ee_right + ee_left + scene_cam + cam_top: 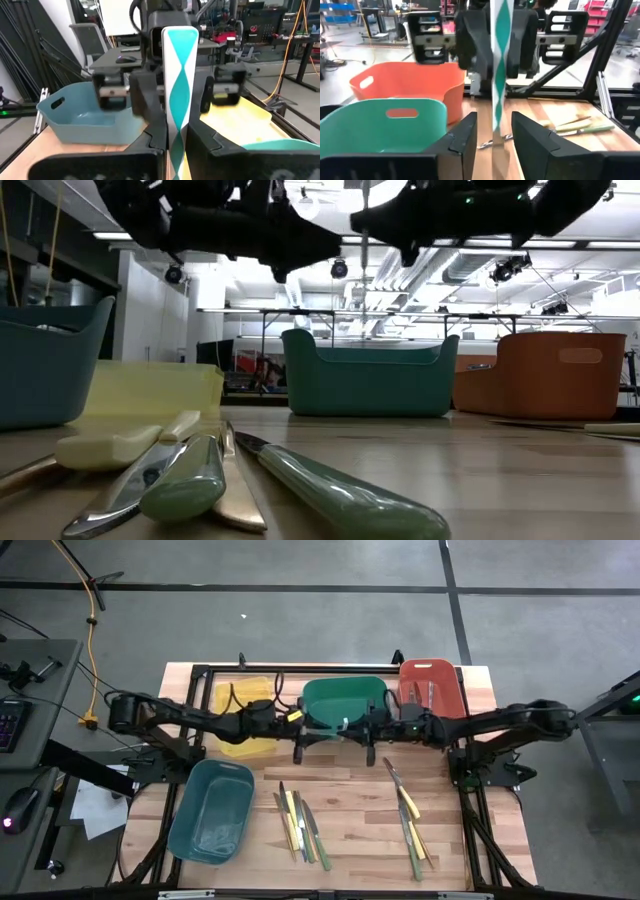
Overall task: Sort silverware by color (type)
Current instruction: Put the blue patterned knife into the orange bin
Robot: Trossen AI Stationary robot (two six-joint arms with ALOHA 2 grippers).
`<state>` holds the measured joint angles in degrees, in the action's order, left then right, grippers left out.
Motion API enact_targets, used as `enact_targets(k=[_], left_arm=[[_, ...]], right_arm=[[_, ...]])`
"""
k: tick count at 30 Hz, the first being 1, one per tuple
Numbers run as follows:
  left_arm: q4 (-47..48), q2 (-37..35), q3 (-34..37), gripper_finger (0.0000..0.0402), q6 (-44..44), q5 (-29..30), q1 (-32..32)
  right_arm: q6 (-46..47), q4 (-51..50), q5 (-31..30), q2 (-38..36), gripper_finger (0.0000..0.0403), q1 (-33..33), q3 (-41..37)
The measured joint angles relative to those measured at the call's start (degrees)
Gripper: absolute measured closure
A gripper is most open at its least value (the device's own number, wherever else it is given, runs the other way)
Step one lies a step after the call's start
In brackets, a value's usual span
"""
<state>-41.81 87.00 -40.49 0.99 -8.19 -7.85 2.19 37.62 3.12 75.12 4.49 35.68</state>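
Observation:
A utensil with a teal-and-white patterned handle (pixel 176 85) stands upright in the air over the near rim of the green bin (pixel 345 700). My right gripper (pixel 176 145) is shut on it. My left gripper (pixel 494 137) faces it from the table's left, level and open. Its fingers stand on either side of the utensil (pixel 496 75); I cannot tell whether they touch it. More silverware lies flat on the table in two groups, one at the near middle (pixel 300 825) and one at the near right (pixel 410 825). My right gripper pinches the patterned handle (pixel 175 131) between its two fingers, which come level from the table's right and lie across it. The utensil is upright and lifted clear, its rounded handle end up and its thin metal end (pixel 494 144) hanging below.
The yellow bin (pixel 240 705), green bin and red bin (pixel 430 685) stand along the far edge. The teal bin (pixel 212 810) stands at the near left. Dark frame rails run along the table's sides. Bare wood lies between the two silverware groups.

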Motion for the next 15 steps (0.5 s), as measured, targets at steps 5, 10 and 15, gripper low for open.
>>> enact_targets(k=[5,10,15], left_arm=[[7.4,-7.2,1.4,0.0285,-1.7,-0.1,-1.0],[2.3,-15.8,8.2,0.0286,-2.7,0.2,-1.3],[-5.6,-21.6,14.8,0.0286,-2.7,0.3,-1.3]], right_arm=[[-2.5,-11.4,-7.5,-6.3,0.0377,-1.3,0.0],[-3.7,-17.3,-14.9,-10.7,0.0377,-3.9,0.0],[-5.2,-16.5,-17.3,-11.8,0.0377,-6.1,0.0]])
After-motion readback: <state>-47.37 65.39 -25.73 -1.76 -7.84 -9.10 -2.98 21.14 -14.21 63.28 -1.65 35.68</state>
